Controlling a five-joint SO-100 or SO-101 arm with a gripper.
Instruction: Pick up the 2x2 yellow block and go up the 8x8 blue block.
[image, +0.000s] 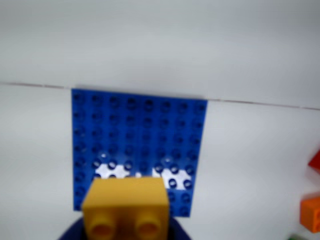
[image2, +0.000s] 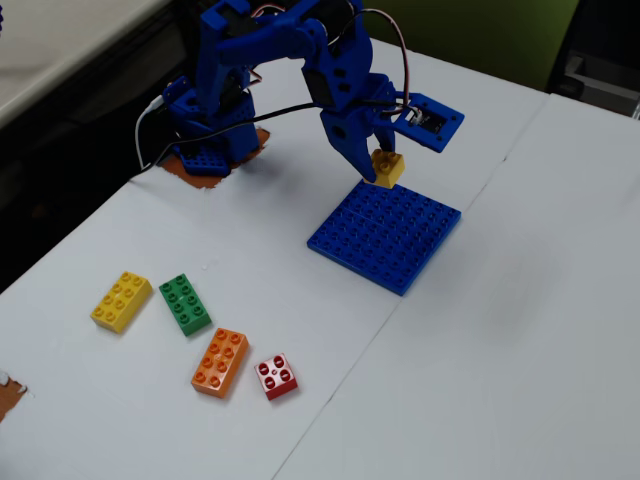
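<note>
The small yellow 2x2 block (image2: 388, 168) is clamped in my blue gripper (image2: 383, 166), held just above the far edge of the flat blue 8x8 plate (image2: 386, 236). In the wrist view the yellow block (image: 126, 206) fills the bottom centre with two round hollows facing the camera. Dark blue fingers (image: 75, 232) flank it there, and the blue plate (image: 137, 145) spreads out beyond it. I cannot tell if the block touches the plate.
On the white table at the left lie a long yellow brick (image2: 121, 301), a green brick (image2: 185, 303), an orange brick (image2: 220, 362) and a red square brick (image2: 276, 376). Orange (image: 312, 214) and red (image: 315, 161) bricks show at the wrist view's right edge. The arm's base (image2: 212, 130) stands at the back.
</note>
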